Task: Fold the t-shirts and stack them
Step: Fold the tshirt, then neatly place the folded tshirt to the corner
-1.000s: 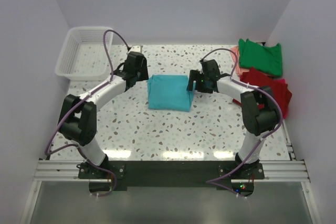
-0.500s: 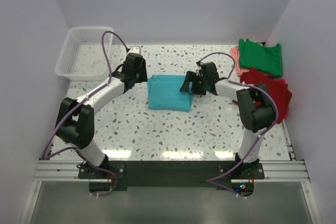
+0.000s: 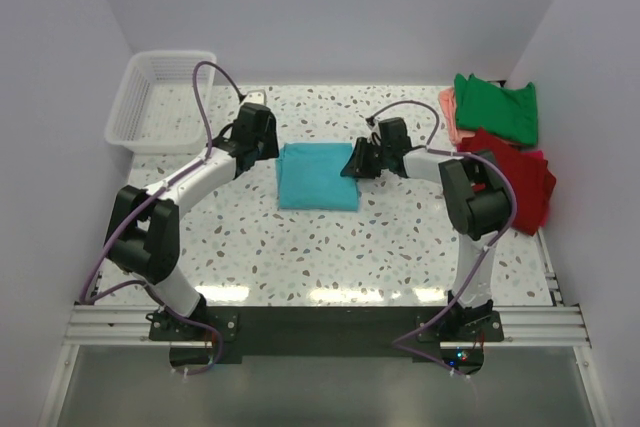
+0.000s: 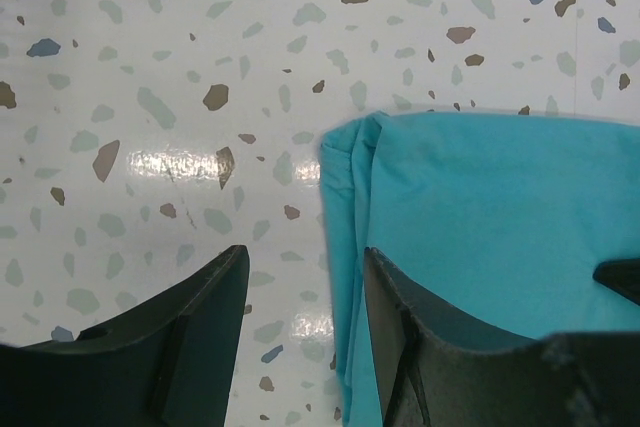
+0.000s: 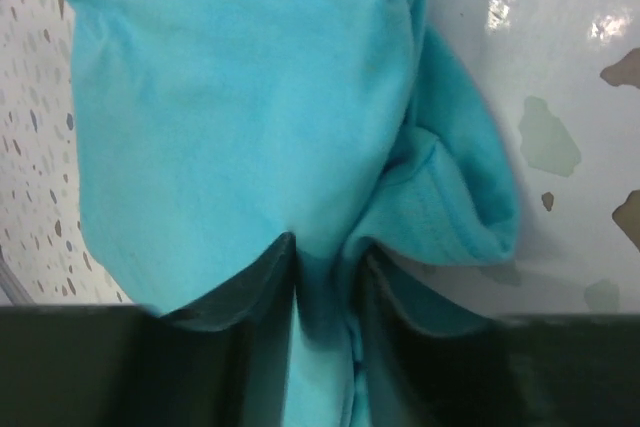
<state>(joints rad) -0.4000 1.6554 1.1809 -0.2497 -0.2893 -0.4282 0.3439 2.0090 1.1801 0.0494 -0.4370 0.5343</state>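
Top external shows the speckled table (image 3: 300,247) with the folded turquoise t-shirt (image 3: 318,176) at its middle. I judge it light, soft and floppy, best taken at a folded edge. My right gripper (image 5: 320,272) pinches its right edge. My left gripper (image 4: 303,282) is spread at its left edge. I see no labels or writing.

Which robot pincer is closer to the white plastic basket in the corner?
Left. The left pincer sits at the folded turquoise cotton t-shirt's left edge, on the white plastic lattice basket's side. The right pincer pinches the shirt's right edge, farther away.
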